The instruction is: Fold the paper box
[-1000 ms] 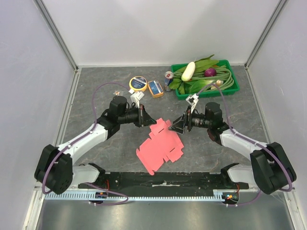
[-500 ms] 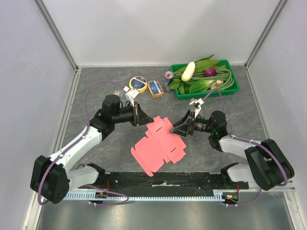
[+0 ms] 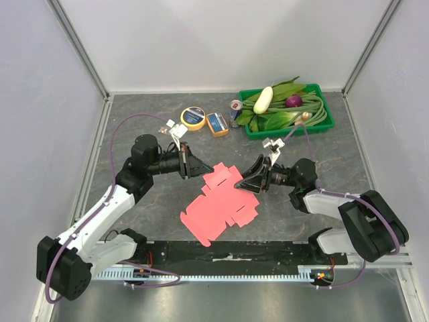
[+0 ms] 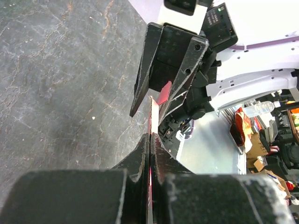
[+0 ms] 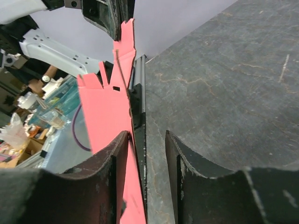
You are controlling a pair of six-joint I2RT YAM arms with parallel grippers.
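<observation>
Your left gripper [image 3: 203, 169] is pinched tight on the paper box [image 3: 218, 208]. In the left wrist view its two fingers meet with only the thin pink card between them, seen edge-on. It holds the sheet at its 11 o'clock corner. Your right gripper [image 3: 244, 181] sits at the sheet's 2 o'clock edge, pointing toward 9 o'clock, so the two grippers face each other across the far end of the card. In the right wrist view its jaws stand apart. The card runs down into the gap and lies against one finger [image 5: 112, 154], with bare space between it and the other, so it is not clamped. The paper box is unfolded, a flat die-cut sheet with notched flaps and tabs. It lies around the middle of the grey table [image 3: 134, 134], slanting from the grippers down toward 7 o'clock. From above you cannot tell whether its near corner rests on the table. Toward 1 o'clock a green tray [image 3: 288, 132] holds long green vegetables, a pale white one and a purple onion. Near 12 o'clock there are a can [image 3: 236, 107], a small blue-and-orange box [image 3: 217, 124] and a yellow tape roll [image 3: 194, 117], all well apart from the sheet.
</observation>
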